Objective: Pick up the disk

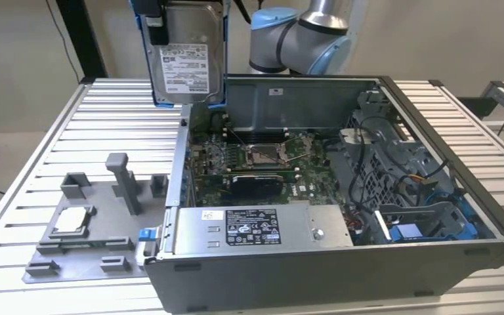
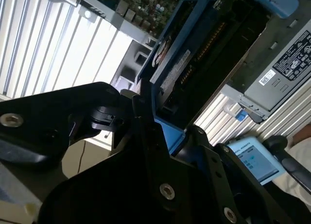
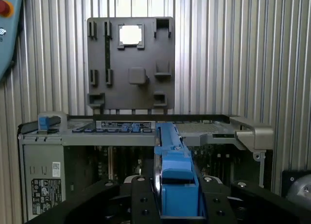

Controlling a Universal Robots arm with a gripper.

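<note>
The disk [image 1: 186, 59], a silver-grey drive with a white label in a blue frame, hangs upright in the air above the far left corner of the open computer case [image 1: 322, 197]. My gripper [image 1: 153, 20] holds it from above, shut on its blue frame. In the first wrist view the disk [image 3: 174, 170] shows edge-on between my black fingers [image 3: 144, 204], high over the case. The second wrist view has the disk [image 2: 171, 71] running away from my gripper [image 2: 160, 131], dark underside visible.
A grey fixture plate [image 1: 94, 223] with a small square silver chip [image 1: 71, 219] lies on the slatted table [image 1: 103, 125] at the exterior view's left. The case holds a grey power supply box [image 1: 252, 226], a motherboard [image 1: 261, 157] and a blue drive bay [image 1: 419, 230].
</note>
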